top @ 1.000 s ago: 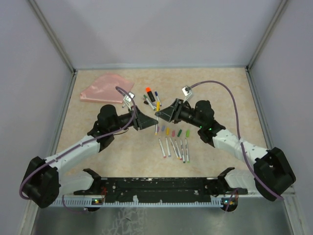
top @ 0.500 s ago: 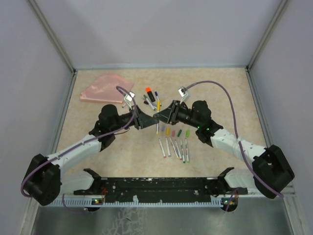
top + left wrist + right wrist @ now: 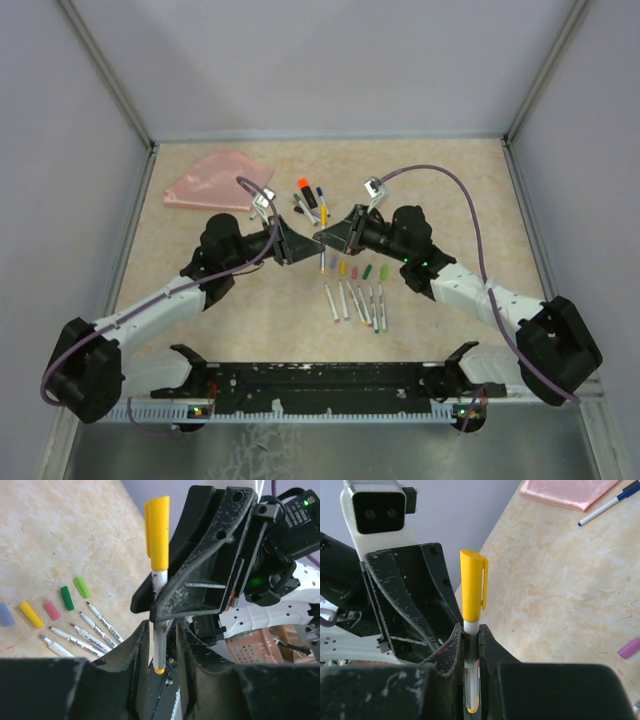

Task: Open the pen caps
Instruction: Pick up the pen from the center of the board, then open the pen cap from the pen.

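A beige marbled tabletop (image 3: 470,190) sits enclosed by plain pale grey walls (image 3: 330,60) with metal corner posts (image 3: 105,70).

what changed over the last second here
The right end effector moved left to meet the left end effector and shut on the barrel of the yellow-capped pen. The left one hardly shifted, jaws slightly apart around that pen. The yellow cap is still on; loose caps, uncapped pens and pink pouch unmoved.
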Robot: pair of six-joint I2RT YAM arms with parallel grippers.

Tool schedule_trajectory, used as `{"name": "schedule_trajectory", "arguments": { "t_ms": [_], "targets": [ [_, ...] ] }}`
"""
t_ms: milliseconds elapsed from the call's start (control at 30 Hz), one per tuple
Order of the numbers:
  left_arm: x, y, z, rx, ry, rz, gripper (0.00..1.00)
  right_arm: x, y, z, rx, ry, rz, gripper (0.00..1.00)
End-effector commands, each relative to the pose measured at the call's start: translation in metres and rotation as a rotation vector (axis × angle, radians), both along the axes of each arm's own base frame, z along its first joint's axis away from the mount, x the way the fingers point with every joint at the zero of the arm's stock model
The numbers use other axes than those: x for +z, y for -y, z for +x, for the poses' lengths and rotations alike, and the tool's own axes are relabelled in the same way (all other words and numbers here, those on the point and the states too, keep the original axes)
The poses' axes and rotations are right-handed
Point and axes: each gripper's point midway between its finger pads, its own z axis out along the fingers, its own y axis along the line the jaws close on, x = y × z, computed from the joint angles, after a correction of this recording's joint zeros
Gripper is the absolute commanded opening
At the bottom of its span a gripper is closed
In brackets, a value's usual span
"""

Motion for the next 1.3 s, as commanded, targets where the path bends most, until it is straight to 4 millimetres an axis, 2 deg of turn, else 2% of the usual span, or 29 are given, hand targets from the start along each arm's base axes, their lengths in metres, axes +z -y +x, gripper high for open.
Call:
{"name": "schedule_trajectory", "arguments": {
  "t_ms": [0, 100, 233, 400, 500, 600, 767, 900, 1033, 1267],
  "targets": [
    [0.028, -0.008, -0.005, 0.006, 0.171, 0.024, 0.38, 0.035, 0.001, 0.001, -0.011, 0.114, 0.042, 0.0],
    [0.038, -0.022, -0.003, 0.074, 0.242, 0.055, 0.53, 0.035, 0.002, -0.005, 0.013, 0.13, 0.033, 0.0],
    [0.051, -0.04, 0.002, 0.17, 0.3, 0.078, 0.67, 0.032, 0.004, -0.016, 0.058, 0.156, 0.026, 0.0],
    [0.07, -0.048, 0.008, 0.234, 0.309, 0.052, 0.84, 0.034, 0.004, -0.039, 0.163, 0.199, 0.067, 0.0],
    [0.083, -0.042, 0.006, 0.207, 0.312, 0.01, 0.84, 0.034, 0.004, -0.051, 0.215, 0.203, 0.089, 0.0],
    [0.092, -0.039, 0.014, 0.221, 0.262, 0.013, 0.82, 0.024, 0.006, -0.049, 0.194, 0.179, 0.046, 0.0],
    [0.082, -0.032, 0.03, 0.243, 0.118, 0.121, 0.77, 0.021, 0.011, -0.042, 0.145, 0.18, -0.005, 0.0],
    [0.073, -0.03, 0.038, 0.314, 0.075, 0.195, 0.74, 0.021, 0.011, -0.041, 0.137, 0.18, -0.005, 0.0],
    [0.062, -0.026, 0.038, 0.367, 0.023, 0.261, 0.73, 0.019, 0.011, -0.039, 0.126, 0.172, -0.012, 0.0],
    [0.055, -0.011, 0.035, 0.398, -0.008, 0.305, 0.72, 0.016, 0.011, -0.034, 0.114, 0.166, -0.031, 0.0]
  ]
}}
